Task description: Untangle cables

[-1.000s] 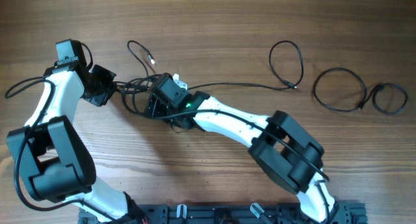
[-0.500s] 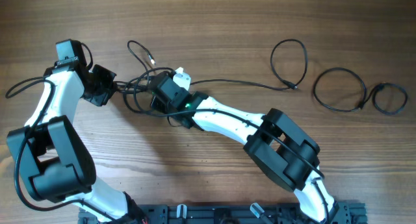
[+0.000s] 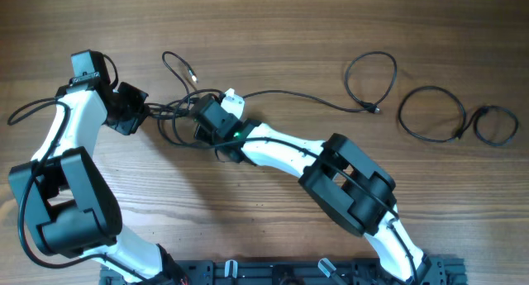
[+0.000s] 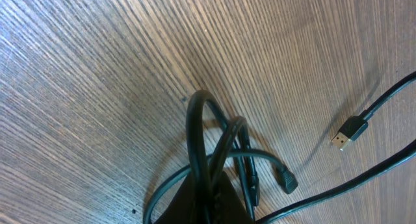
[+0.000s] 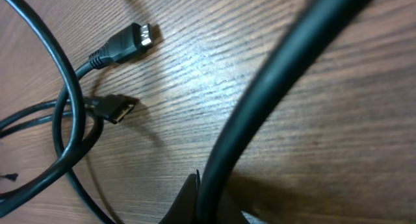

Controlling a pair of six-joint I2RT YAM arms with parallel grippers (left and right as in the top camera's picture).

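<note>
**Black knot pinched from both sides**

Seen from overhead, the knot of cables (image 3: pixel 175 111) was found on the wooden table (image 3: pixel 273 29), toward 10 o'clock from its middle. The left gripper (image 3: pixel 147 110) was set at the knot's 9 o'clock edge, and in its wrist view its jaws were closed tight on several looped strands. A loose USB plug (image 4: pixel 348 132) was seen on the wood at 3 o'clock of those loops. The right gripper (image 3: pixel 201 110) was placed at the knot's 3 o'clock side, its jaws pressed together on one thick strand (image 5: pixel 273 87). Two small plugs (image 5: pixel 133 39) were seen lying near 10 o'clock in that wrist view. A long cable (image 3: pixel 285 92) was stretched away from the right gripper toward 3 o'clock and ended in an open loop. Two coiled cables (image 3: pixel 461 126) were laid well apart from the knot, at the far 3 o'clock end of the table
</note>
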